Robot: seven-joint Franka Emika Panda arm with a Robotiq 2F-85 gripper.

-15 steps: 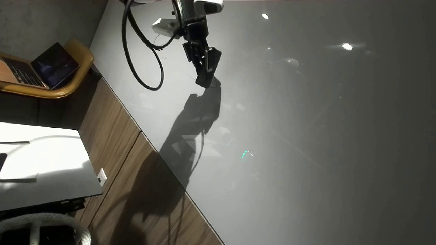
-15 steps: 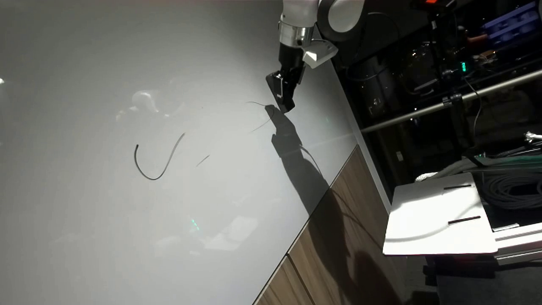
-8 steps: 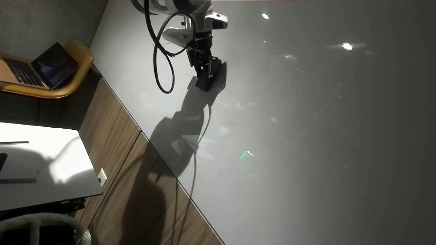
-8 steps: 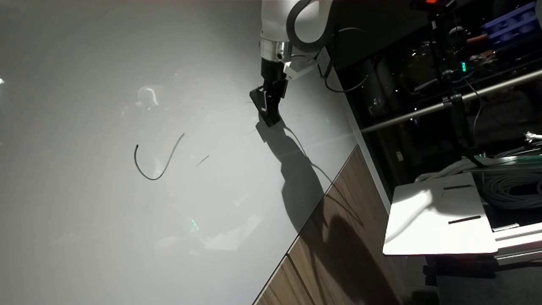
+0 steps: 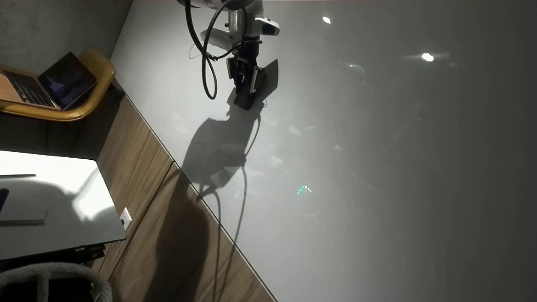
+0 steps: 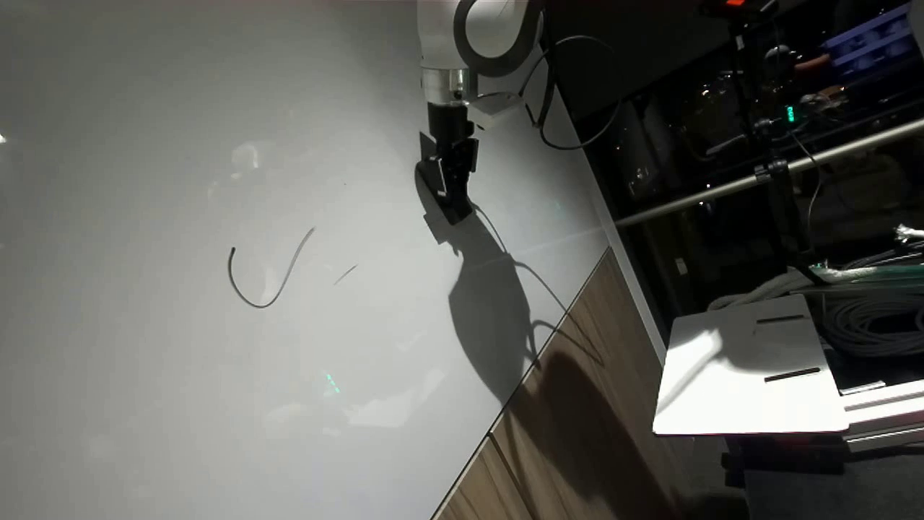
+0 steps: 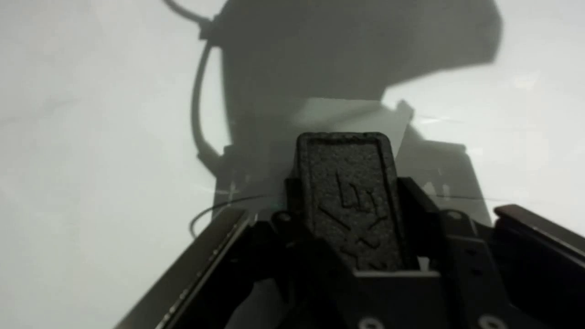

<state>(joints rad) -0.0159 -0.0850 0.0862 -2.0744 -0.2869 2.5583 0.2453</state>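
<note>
The gripper (image 7: 349, 194) grasps a black block (image 7: 351, 203), whose sides are pinched between the two fingers (image 7: 416, 196). The exposed face of the block is outlined by a border and bears thin, angular marks (image 7: 334, 217); its tip projects past the fingers toward the white surface (image 6: 180, 440). Whether block and surface touch cannot be told. In the wrist view, a thin curl (image 7: 203, 212), dark against the surface, emerges to the left of the block. The arm (image 6: 442, 40) enters from the far side in both exterior views, and a black cable (image 5: 204, 50) hangs in a loop beside it. The arm's shadow (image 6: 491, 303) runs from the block to the near edge of the surface and across the adjoining wood panel (image 5: 130, 138). In an exterior view, a U-shaped line (image 6: 261, 306) lies on the surface well to the left of the gripper; a short stroke (image 6: 346, 274) lies between the two. Farther right, past the panel, is a white board (image 6: 736, 375) with two dark bars (image 6: 792, 375). In an exterior view, an open laptop (image 5: 69, 82) rests on a yellow chair (image 5: 107, 77) to the left of the surface; a white outlet (image 5: 126, 217) appears on the panel, nearer the viewer.
</note>
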